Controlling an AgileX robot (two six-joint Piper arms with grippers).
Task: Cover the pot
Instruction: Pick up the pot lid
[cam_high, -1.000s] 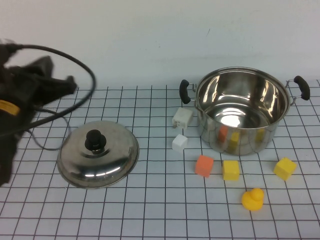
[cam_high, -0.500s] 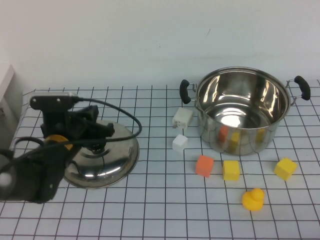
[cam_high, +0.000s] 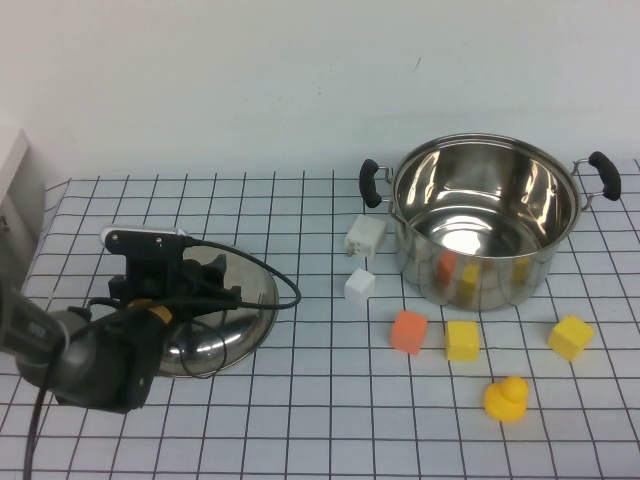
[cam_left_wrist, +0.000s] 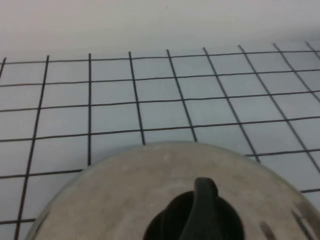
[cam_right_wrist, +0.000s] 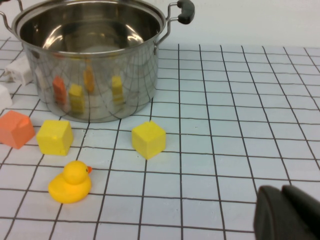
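Observation:
The steel pot (cam_high: 475, 270) with two black loop handles stands open at the back right; it also shows in the right wrist view (cam_right_wrist: 90, 65). The domed steel lid (cam_high: 245, 290) lies on the table at the left. My left gripper (cam_high: 195, 285) is low over the lid's middle, open, and hides the knob in the high view. In the left wrist view one finger (cam_left_wrist: 202, 195) stands against the black knob (cam_left_wrist: 170, 225) on the lid (cam_left_wrist: 125, 200). My right gripper (cam_right_wrist: 287, 212) is shut and empty above the table, some way from the pot; it is out of the high view.
Two white blocks (cam_high: 364, 236) (cam_high: 359, 286) lie between lid and pot. An orange block (cam_high: 408, 331), two yellow blocks (cam_high: 461, 340) (cam_high: 570, 337) and a yellow duck (cam_high: 506, 398) lie in front of the pot. A white wall runs behind the table.
My left arm has swung in from the far left and come down over the lid, now covering its knob. The lid, the pot and the blocks have not moved.

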